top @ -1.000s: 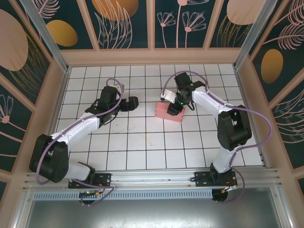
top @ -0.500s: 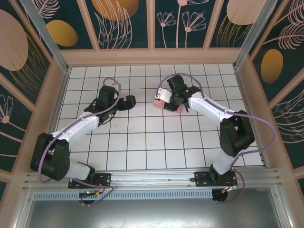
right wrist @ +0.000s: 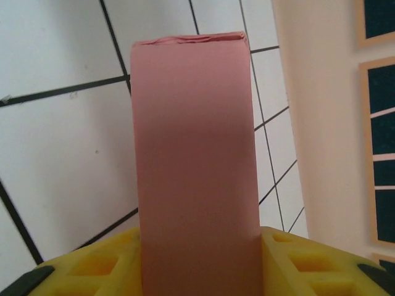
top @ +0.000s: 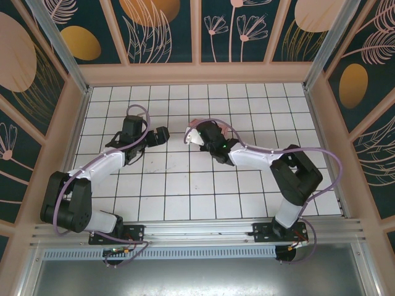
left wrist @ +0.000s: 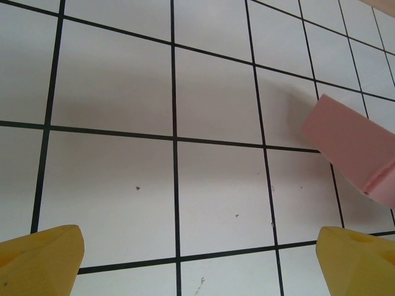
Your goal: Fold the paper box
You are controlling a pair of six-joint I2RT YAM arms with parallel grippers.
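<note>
Item: paper box [right wrist: 194, 154], formed into a closed rectangular body, far-end edges slightly uneven | Location: mid-table between the arms, apparently raised off the tiled table [top: 185, 185] | right gripper [right wrist: 197, 262]: jaws pinching the box across its width | left gripper [left wrist: 197, 259]: jaws spread, empty, box near | Progress: folding judged essentially done; end check and set-down outstanding.

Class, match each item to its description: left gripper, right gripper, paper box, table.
Column one:
1 left gripper
2 right gripper
3 paper box
4 table

Column two:
A white tiles with black lines
B pink card
C open, nothing between its fingers
D shut on the box

Pairs: 1-C; 2-D; 3-B; 4-A
</note>
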